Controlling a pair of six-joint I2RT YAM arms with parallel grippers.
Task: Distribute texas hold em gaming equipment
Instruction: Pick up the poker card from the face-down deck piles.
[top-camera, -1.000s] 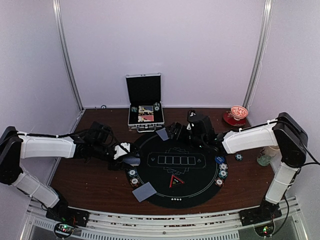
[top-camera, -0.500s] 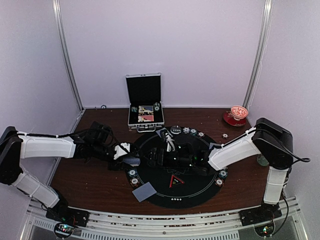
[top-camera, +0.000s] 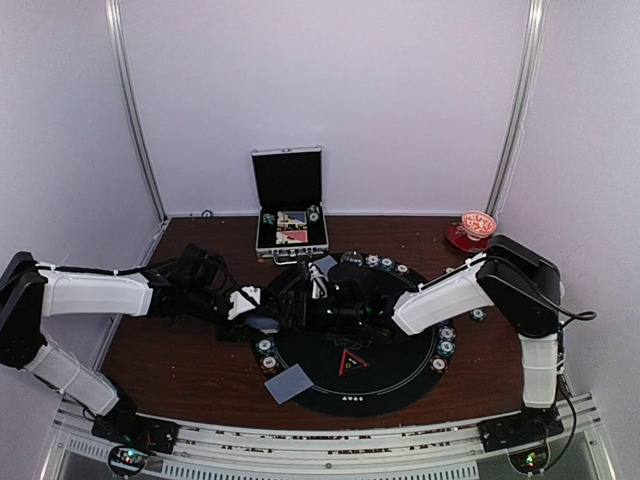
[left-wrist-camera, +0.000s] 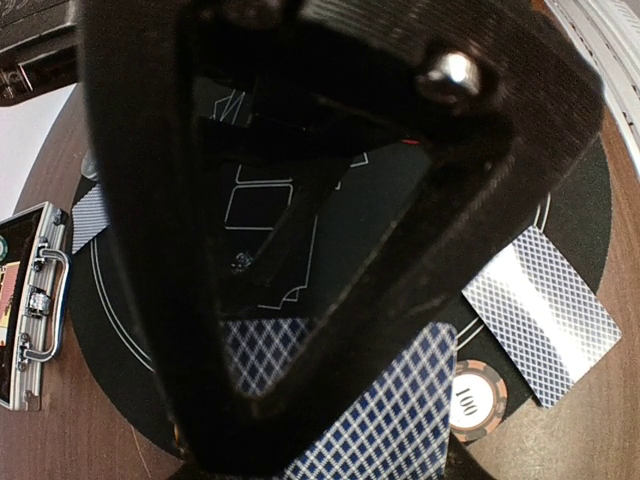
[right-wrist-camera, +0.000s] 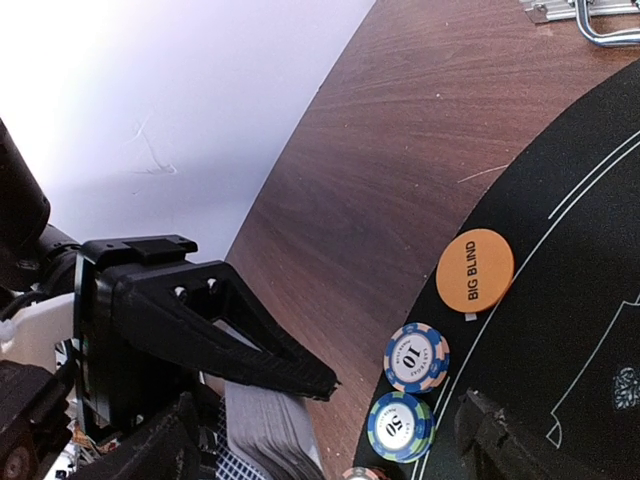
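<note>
Pale lilac wall (top-camera: 330, 90) across the whole upper half of the frame, softly and evenly lit. Side walls (top-camera: 50, 130) closing in at the left and right edges. Slim metal post (top-camera: 133, 110) running down the upper left, leaning slightly; second post (top-camera: 518, 100) mirrored at upper right. Dark brown wood-grain table (top-camera: 170, 365) filling the lower middle, far edge meeting the wall at mid-frame. Silver railing (top-camera: 320, 445) along the bottom edge. Brighter glow on the wall at upper left of the right wrist view.
</note>
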